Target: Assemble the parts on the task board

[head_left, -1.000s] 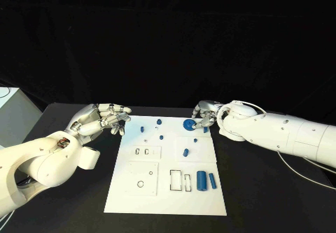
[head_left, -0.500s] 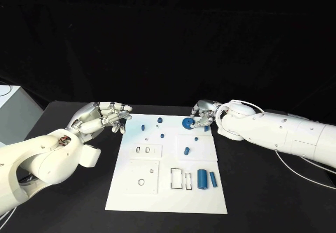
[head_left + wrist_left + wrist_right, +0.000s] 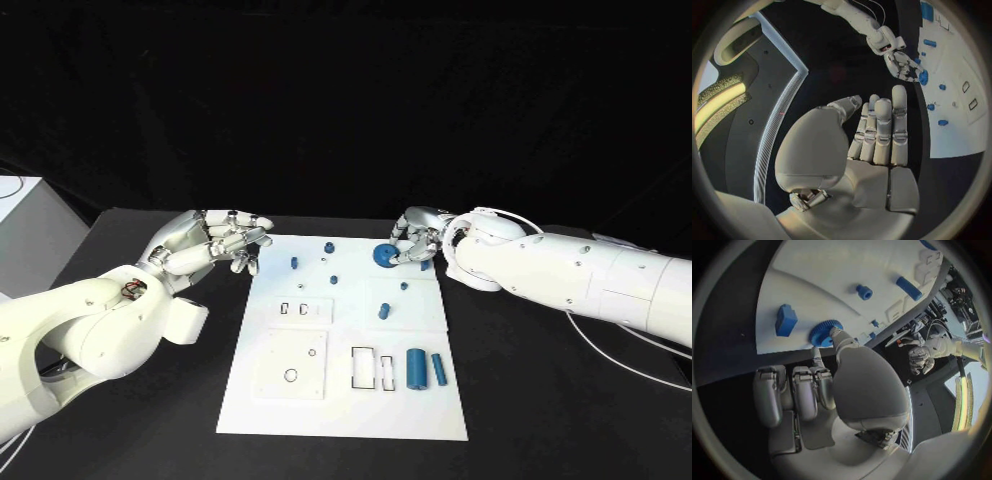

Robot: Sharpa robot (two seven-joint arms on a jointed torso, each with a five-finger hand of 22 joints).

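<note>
Right hand (image 3: 415, 240) pinches blue gear (image 3: 823, 333) | teeth clear at wrist | left hand (image 3: 216, 243) fingers apart

The right hand's (image 3: 418, 238) fingers (image 3: 837, 335) cover part of the blue gear (image 3: 387, 256), hiding the contact. The task board's (image 3: 957, 135) far end is cut off in the left wrist view.

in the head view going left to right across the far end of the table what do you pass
Left silver hand → small blue peg on the white task board → small blue part → round blue toothed gear, with the right silver hand holding it.
</note>
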